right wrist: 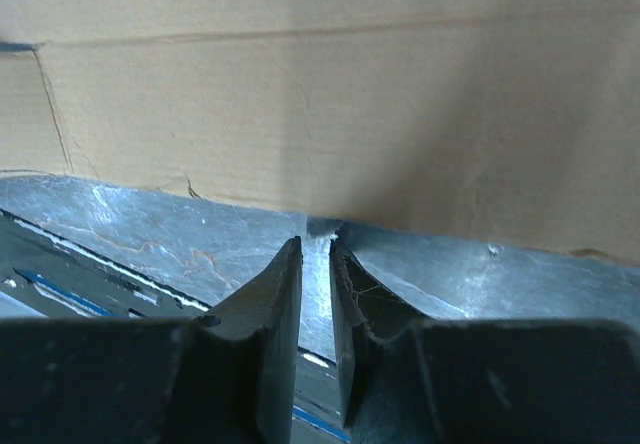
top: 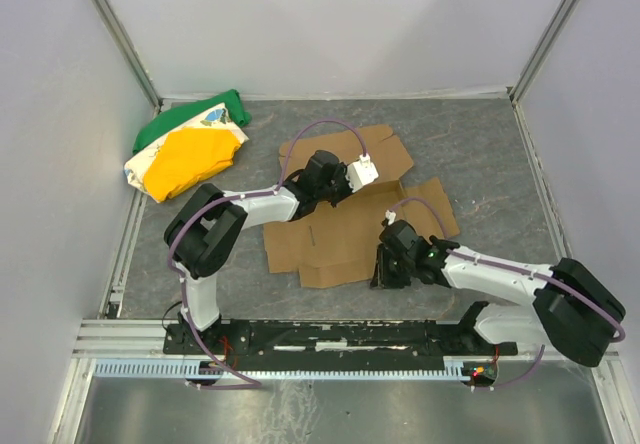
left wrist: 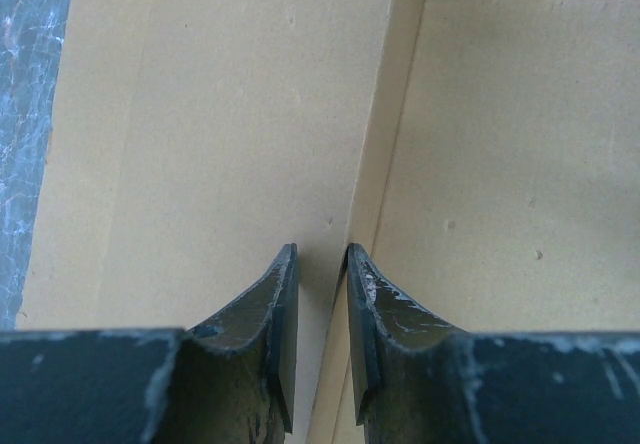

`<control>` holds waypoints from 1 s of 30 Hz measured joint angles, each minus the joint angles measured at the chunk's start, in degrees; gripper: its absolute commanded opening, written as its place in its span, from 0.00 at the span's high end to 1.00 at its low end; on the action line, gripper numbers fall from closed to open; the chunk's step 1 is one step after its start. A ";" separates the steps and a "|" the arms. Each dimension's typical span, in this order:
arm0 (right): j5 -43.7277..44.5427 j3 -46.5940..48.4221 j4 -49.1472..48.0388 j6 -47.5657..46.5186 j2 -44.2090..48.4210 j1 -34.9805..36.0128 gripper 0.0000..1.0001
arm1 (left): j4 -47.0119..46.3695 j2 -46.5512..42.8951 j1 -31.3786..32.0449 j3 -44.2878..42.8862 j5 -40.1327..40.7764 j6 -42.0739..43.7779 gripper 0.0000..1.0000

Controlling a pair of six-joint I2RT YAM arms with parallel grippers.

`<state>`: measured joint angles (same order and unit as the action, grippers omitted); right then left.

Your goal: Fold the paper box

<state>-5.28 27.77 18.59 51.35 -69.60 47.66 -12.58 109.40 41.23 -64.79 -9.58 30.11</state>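
The paper box (top: pixel 345 232) is laid flat and unfolded at the middle of the grey surface (top: pixel 480 164), with its flaps spread outward. A green, yellow and white cloth bundle (top: pixel 190 154) is located at the far left corner, well apart from the box.

The left end effector (left wrist: pixel 320 254) is positioned over the middle of the box. Its fingers (left wrist: pixel 385 309) are set close together on either side of a raised cardboard fold, which is gripped between them.

The right end effector (right wrist: pixel 316 244) is positioned at the near edge of the box, low over the surface. Its fingers (right wrist: pixel 270 294) are drawn almost together with a narrow gap, the tips meeting the lower edge of a cardboard panel. Whether that edge is pinched cannot be told.
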 measured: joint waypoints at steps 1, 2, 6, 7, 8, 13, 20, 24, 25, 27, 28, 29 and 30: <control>0.24 0.33 -0.33 0.00 -0.57 0.09 0.74 | 0.00 0.00 0.00 0.00 0.00 0.02 0.97; 0.57 0.68 -0.72 -0.02 -1.11 0.20 0.74 | 0.00 0.00 0.00 0.00 -0.02 0.02 0.97; 2.38 2.40 -1.46 -0.02 -3.32 0.26 0.73 | -0.02 0.00 0.00 0.00 -0.07 0.02 0.97; 2.78 2.80 -1.31 0.00 -3.69 0.28 0.73 | -0.13 0.00 0.00 0.00 -0.04 0.02 0.97; 3.39 3.30 -0.96 -0.09 -4.09 0.42 0.73 | -0.28 0.00 0.00 0.00 -0.04 0.04 0.97; 5.62 6.73 1.66 -0.68 -6.08 0.66 0.73 | -1.36 0.00 -0.07 0.24 -0.02 0.37 0.97; 7.43 14.25 4.90 -2.69 -9.97 0.74 0.72 | -2.62 0.00 -1.01 0.66 0.37 0.87 0.97; 9.84 18.40 3.93 -3.48 -12.50 0.66 0.72 | -2.60 0.00 -0.87 1.03 -0.42 0.24 0.97; 10.58 19.06 4.09 -3.65 -13.22 0.66 0.72 | -2.67 0.02 -1.05 1.05 -0.68 0.07 0.97; 11.30 19.96 4.37 -3.74 -14.47 0.68 0.72 | -2.67 0.02 -1.40 1.07 -0.94 -0.07 0.97; 11.54 20.39 4.44 -3.96 -15.10 0.68 0.72 | -2.67 0.02 -1.46 1.07 -1.11 -0.04 0.97; 12.09 21.09 4.87 -4.02 -15.93 0.63 0.72 | -2.67 0.04 -1.46 1.09 -1.03 -0.35 0.97; 12.87 21.94 5.35 -4.11 -16.76 0.63 0.72 | -2.75 0.07 -1.73 1.09 -1.03 -0.52 0.97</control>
<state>7.60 49.71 23.94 47.24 -86.37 48.29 -15.33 109.47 39.51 -63.70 -10.61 29.58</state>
